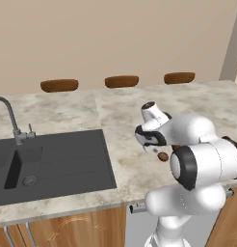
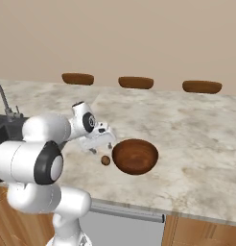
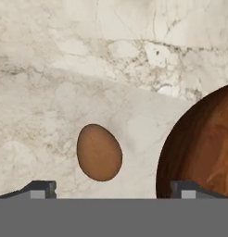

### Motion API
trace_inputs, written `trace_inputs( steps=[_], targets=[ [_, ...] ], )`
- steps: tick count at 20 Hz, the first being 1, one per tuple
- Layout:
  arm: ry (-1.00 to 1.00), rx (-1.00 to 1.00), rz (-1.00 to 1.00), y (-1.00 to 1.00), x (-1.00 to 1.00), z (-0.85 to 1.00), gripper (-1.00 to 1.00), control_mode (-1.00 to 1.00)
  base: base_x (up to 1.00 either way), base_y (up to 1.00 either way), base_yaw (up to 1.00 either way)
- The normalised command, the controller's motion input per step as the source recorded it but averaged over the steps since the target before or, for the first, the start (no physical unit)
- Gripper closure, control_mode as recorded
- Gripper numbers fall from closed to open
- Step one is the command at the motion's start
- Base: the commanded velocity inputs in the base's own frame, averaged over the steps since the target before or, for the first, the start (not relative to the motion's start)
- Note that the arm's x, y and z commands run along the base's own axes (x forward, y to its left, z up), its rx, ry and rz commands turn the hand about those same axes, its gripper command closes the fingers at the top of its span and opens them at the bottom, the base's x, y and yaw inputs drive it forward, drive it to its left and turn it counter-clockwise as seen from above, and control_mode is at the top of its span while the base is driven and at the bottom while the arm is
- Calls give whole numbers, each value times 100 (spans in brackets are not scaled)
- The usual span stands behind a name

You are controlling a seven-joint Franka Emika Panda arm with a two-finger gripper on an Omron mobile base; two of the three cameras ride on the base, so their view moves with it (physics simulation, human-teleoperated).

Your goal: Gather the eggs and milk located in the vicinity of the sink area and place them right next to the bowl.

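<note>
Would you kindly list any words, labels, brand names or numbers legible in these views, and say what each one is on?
None: no text is legible on the egg, the bowl, the sink, the counter or the open gripper.

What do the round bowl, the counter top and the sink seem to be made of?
The round reddish-brown bowl looks like polished wood: grain streaks and a soft sheen show inside it. The pale beige counter top looks like marble or similar stone, with grey veins and mottling. The dark grey rectangular sink looks matte, perhaps composite or coated metal; its finish leaves this open.
</note>
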Motion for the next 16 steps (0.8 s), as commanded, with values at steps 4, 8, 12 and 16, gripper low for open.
trace_inputs(
  steps=[4,8,12,16],
  targets=[
    [-7,0,4,17,-27,42,-100,-100,0,0,0],
    [-15,17,0,-29,-44,27,-100,-100,0,0,0],
    [-10,24,0,-31,-21,56,-100,-100,0,0,0],
    [8,19,0,-26,-25,66,-100,-100,0,0,0]
  ],
)
